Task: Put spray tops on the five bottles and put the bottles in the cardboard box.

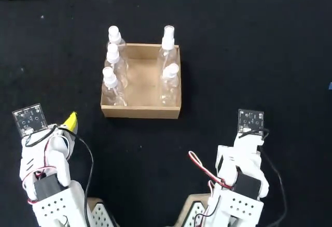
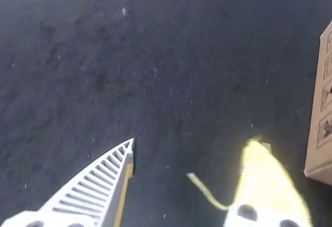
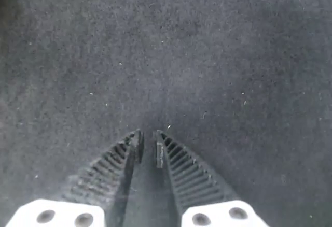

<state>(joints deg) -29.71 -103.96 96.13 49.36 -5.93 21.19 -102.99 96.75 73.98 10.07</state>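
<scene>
Five topped bottles are set in the cardboard box, so nothing more is judged needed; the left gripper fingers are parted, the right gripper fingers closed, both empty.

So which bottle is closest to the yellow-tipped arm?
The front bottle of the row of three, in the cardboard box's near corner on that side; the others stand farther back or across.

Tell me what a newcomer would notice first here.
Five clear bottles with white spray tops stand in the cardboard box mid-table, three along one side, two along the other. In front of the box, the left gripper hangs open and the right gripper shut over the black cloth.
</scene>
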